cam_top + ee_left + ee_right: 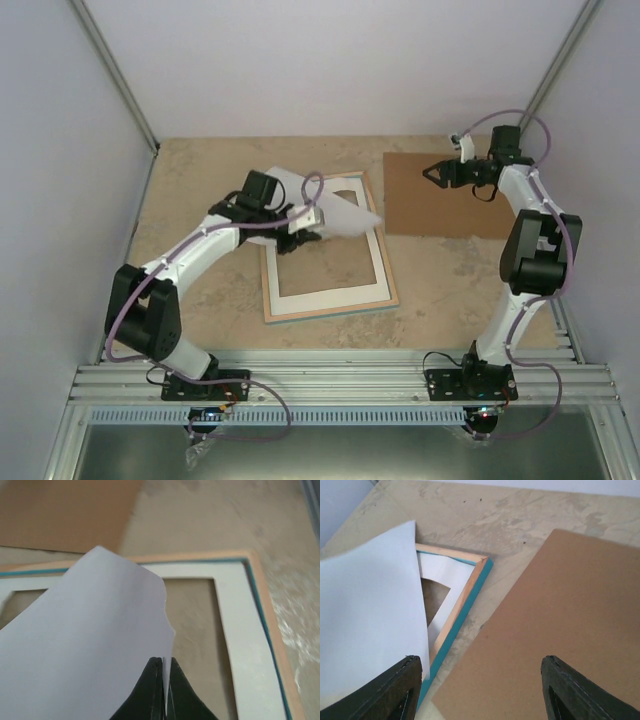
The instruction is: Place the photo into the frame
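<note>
The stone-patterned table [440,300] is carrying everything. At the centre of the overhead view the frame [330,311] is lying face down, its light wood back up and a turquoise edge showing. To the upper right, the brown backing board [450,195] is lying flat, just beside the frame. The white mat board [330,285] is sitting inside the frame.

The photo [345,215] is hanging over the frame's upper part, curling, with only its white back showing. The left gripper [164,664] is pinching it by one edge, jaws closed tight on the paper. The right gripper [432,172] is hovering over the backing board's upper left corner, jaws spread wide and holding nothing.

With one narrow pinch carrying a floppy sheet, the free corner is likely to touch down first and buckle or crease. It could also be dragging the mat askew, or the print could be landing crooked over the cut-out.
</note>
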Motion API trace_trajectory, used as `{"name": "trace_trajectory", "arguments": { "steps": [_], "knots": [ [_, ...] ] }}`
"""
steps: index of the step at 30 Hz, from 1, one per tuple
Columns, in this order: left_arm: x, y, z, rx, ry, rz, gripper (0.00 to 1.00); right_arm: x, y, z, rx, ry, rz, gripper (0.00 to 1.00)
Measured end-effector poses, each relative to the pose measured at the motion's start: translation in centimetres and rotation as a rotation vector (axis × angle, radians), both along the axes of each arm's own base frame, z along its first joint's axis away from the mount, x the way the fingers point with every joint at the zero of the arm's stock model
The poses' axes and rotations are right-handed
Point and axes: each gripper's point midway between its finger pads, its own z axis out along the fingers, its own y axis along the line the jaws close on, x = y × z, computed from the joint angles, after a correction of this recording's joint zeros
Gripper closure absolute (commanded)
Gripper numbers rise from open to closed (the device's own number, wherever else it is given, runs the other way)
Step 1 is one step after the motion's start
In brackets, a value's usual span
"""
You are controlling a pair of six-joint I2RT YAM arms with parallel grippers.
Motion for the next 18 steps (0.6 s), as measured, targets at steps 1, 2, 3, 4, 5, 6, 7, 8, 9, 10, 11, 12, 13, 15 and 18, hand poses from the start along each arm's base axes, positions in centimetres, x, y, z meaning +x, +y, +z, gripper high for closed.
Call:
{"name": "trace_trajectory", "arguments": {
  "steps": [1,2,3,4,5,6,7,8,9,10,11,12,13,15,18],
  "knots": [
    [-1.2,0.0,-1.1,0.022,-0.003,-0.035,1.00,-0.2,0.1,-0.3,0.004,0.007,0.004,0.34],
    [-2.0,0.0,-1.9,0.038,-0.008,-0.062,1.00,-0.4,0.2,-0.5,0.006,0.013,0.008,0.34],
    [-2.9,0.0,-2.9,0.059,-0.020,-0.097,1.00,-0.5,0.3,-0.6,0.009,0.019,0.012,0.34],
    [-3.6,0.0,-3.8,0.078,-0.029,-0.125,1.00,-0.6,0.4,-0.7,0.012,0.024,0.016,0.34],
    [-4.4,0.1,-4.8,0.099,-0.037,-0.158,1.00,-0.6,0.4,-0.8,0.014,0.026,0.020,0.34],
    [-5.2,0.1,-5.8,0.122,-0.047,-0.194,1.00,-0.7,0.5,-0.9,0.015,0.029,0.023,0.34],
    [-5.8,0.1,-6.4,0.139,-0.054,-0.220,1.00,-0.8,0.5,-1.2,0.016,0.038,0.026,0.34],
    [-6.5,0.2,-7.2,0.159,-0.064,-0.250,1.00,-0.9,0.6,-1.4,0.016,0.044,0.030,0.34],
    [-7.0,0.2,-7.7,0.175,-0.076,-0.277,1.00,-1.0,0.7,-1.7,0.016,0.051,0.035,0.34],
    [-7.6,0.4,-8.4,0.194,-0.091,-0.309,1.00,-1.1,0.8,-2.0,0.015,0.059,0.040,0.34],
    [-8.0,0.6,-8.8,0.207,-0.104,-0.329,0.96,-1.2,1.0,-2.3,0.015,0.068,0.045,0.34],
    [-8.5,1.1,-9.4,0.228,-0.127,-0.354,0.90,-1.4,1.2,-2.6,0.013,0.077,0.053,0.34],
    [-8.8,1.4,-9.7,0.241,-0.142,-0.367,0.82,-1.5,1.4,-2.7,0.012,0.082,0.060,0.34],
    [-9.4,2.2,-10.1,0.273,-0.183,-0.385,0.46,-1.9,2.1,-3.0,0.008,0.089,0.081,0.34],
    [-9.3,3.1,-9.9,0.310,-0.209,-0.344,0.30,-2.5,3.4,-3.4,0.001,0.097,0.117,0.34]
  ]
}}
